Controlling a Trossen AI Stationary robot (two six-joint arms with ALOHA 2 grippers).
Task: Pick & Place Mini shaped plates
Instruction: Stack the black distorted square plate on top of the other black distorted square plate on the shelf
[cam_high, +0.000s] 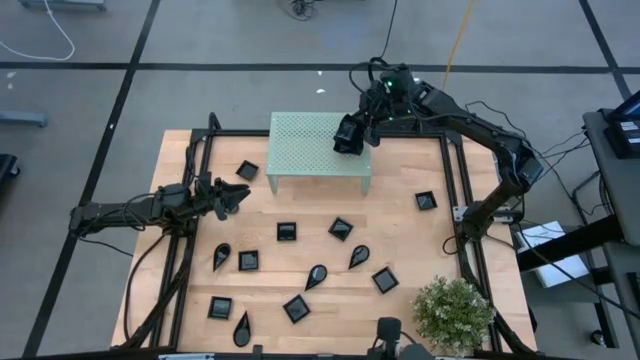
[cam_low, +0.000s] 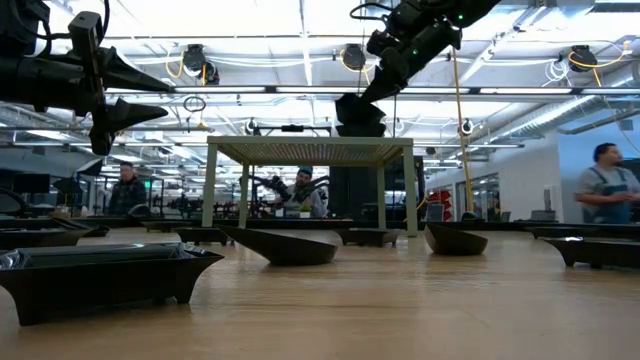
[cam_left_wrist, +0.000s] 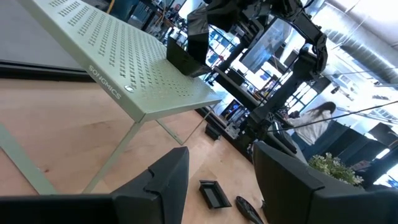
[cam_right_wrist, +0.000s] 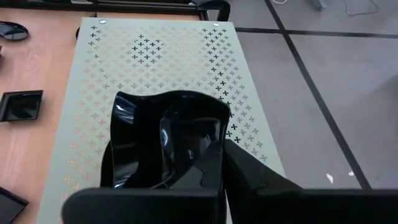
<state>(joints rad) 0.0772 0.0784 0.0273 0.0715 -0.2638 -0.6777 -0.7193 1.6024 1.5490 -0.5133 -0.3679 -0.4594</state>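
Observation:
My right gripper (cam_high: 352, 132) is over the right part of the pale green perforated stand (cam_high: 318, 150) and is shut on a wavy-edged black mini plate (cam_right_wrist: 163, 140). In the low view this plate (cam_low: 358, 112) hangs just above the stand's top (cam_low: 310, 148). Several more black mini plates lie flat on the wooden table, among them a square one (cam_high: 287, 231) and a teardrop one (cam_high: 358, 256). My left gripper (cam_high: 240, 197) waits open at the table's left, pointing level toward the stand, with nothing between its fingers (cam_left_wrist: 168, 180). My right gripper holds the wavy plate by the rim nearest the wrist (cam_right_wrist: 199, 171), pinched between the two fingers. The fingers (cam_right_wrist: 249, 171) slant down from the table's far right. The plate hangs below them, tilted; whether its bottom touches the stand's top I cannot tell.
A potted plant (cam_high: 453, 312) stands at the near right corner. Black frame rails (cam_high: 452, 180) run along the table's left and right sides. One square plate (cam_high: 426, 200) lies near the right rail, another (cam_high: 247, 171) beside the stand's left legs. People move in the room beyond.

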